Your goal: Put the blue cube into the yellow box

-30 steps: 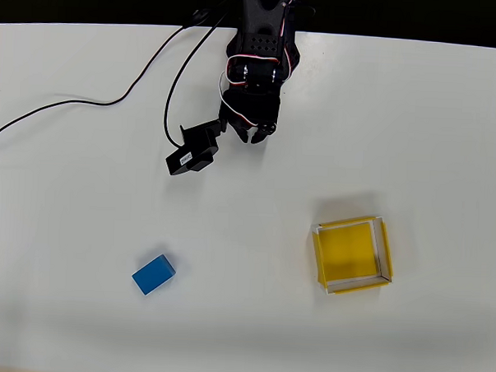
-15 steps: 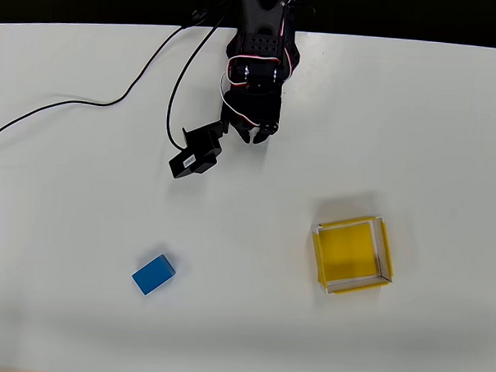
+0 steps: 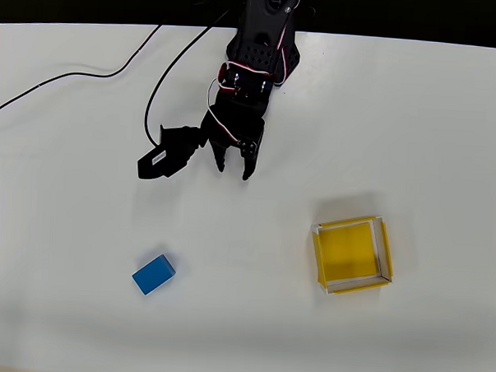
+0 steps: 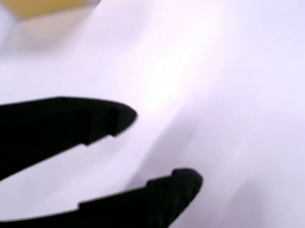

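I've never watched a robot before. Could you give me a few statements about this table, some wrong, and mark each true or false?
1. The small bright blue cube lies on the white table, outside the shallow yellow box. True.
2. The black hand grips the cube. False: it is open and empty, well apart from the cube.
3. The box is empty. True.
4. In the overhead view the cube lies right of the box. False: it lies left.

Lab-like bench: bare white table (image 3: 65, 227), loose cable (image 3: 72, 75)
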